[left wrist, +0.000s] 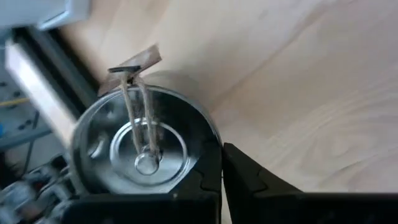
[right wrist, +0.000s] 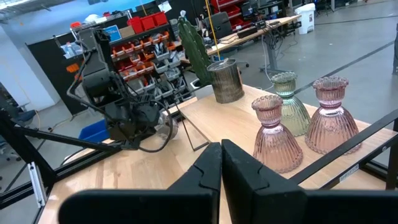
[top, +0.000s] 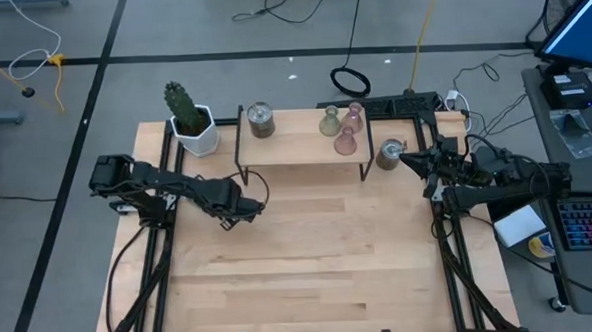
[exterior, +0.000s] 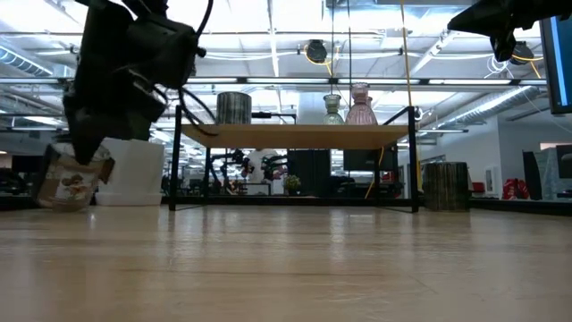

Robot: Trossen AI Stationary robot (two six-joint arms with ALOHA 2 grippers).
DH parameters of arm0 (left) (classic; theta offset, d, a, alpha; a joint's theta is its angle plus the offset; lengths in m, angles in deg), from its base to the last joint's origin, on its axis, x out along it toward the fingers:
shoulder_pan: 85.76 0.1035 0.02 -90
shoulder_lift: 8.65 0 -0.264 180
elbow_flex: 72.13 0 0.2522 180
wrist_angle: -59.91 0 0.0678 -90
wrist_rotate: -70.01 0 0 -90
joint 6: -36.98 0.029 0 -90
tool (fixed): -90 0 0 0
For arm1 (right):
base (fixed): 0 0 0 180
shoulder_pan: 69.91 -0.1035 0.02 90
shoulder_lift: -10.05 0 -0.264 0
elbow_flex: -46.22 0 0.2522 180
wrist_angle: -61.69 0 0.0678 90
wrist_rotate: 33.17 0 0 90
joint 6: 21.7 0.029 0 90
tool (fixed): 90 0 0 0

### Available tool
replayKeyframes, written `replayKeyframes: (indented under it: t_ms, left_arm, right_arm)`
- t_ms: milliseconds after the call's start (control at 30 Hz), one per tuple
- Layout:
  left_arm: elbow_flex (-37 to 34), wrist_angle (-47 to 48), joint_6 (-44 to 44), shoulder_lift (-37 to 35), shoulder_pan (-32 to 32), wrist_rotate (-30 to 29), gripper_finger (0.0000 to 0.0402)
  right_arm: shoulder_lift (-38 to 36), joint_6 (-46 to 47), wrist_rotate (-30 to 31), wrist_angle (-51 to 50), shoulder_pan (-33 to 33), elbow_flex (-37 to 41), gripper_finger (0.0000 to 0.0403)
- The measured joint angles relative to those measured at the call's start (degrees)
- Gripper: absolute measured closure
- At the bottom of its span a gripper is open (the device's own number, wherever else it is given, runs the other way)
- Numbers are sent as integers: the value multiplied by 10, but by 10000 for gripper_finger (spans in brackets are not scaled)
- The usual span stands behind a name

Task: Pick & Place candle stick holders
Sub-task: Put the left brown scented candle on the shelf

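The left end effector (top: 240, 210) is clamped on a silver cup (left wrist: 146, 149), its fingers pinching the rim and side wall, which keeps the cup's mouth up; the wrist view looks straight down into it, so its short axis seems to stand near vertical, with a tag (left wrist: 134, 63) on strings hanging at the lip. In the low view the cup (exterior: 73, 179) sits under the dark end effector close to the counter (top: 310, 255), well to the left of the shelf's (top: 300, 146) left leg; whether it rests or hangs slightly clear I cannot tell. That grip by the wall likely suits lifting it up to the shelf, where a second silver cup (top: 261, 119), an olive holder (top: 330, 122) and two pink holders (top: 352, 113) (top: 346, 141) already stand upright, flared bases down, necks up. The third silver cup (top: 390, 154) stands upright on the counter at the shelf's right end, just beside the right end effector (top: 413, 159), whose fingers are pressed together on nothing and which appears to wait there. A potted cactus (top: 189, 116) stands left of the shelf.
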Motion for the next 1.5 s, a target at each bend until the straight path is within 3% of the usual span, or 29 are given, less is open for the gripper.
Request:
replayKeyframes:
  t_ms: [667, 1200, 1500]
  left_arm:
    - [15, 57, 14, -10, -2, -29, 401]
    - [16, 56, -19, -116, -2, -31, 401]
    - [16, 9, -24, -139, -15, 5, 401]
  right_arm:
    - [0, 0, -2, 0, 0, 0, 399]
    - [0, 0, -2, 6, 0, 0, 399]
    - [0, 0, -2, 9, 0, 0, 399]
